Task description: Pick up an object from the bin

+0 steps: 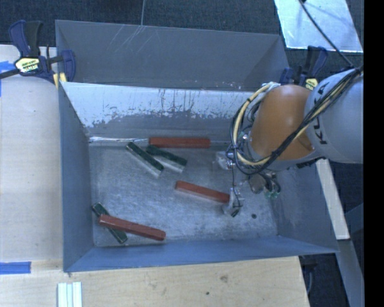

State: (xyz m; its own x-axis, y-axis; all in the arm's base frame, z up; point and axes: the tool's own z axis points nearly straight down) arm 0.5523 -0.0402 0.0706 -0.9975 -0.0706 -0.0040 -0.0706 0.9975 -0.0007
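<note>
My gripper (pixel 234 204) reaches down to the bin floor right of centre, under the orange cover. Its tip stands at the right end of a red-brown bar (pixel 200 191) that lies flat and slants down to the right. Whether the tip touches the bar I cannot tell. Further back, another red-brown bar (pixel 179 142) lies along the foot of the rear wall. Two dark green sticks (pixel 145 157) (pixel 169 157) lie side by side left of centre, apart from the gripper.
At the front left a third red-brown bar (pixel 133 228) lies across a dark green stick (pixel 109 221). The arm and its cables come in over the bin's right wall. Bare floor lies between the bars.
</note>
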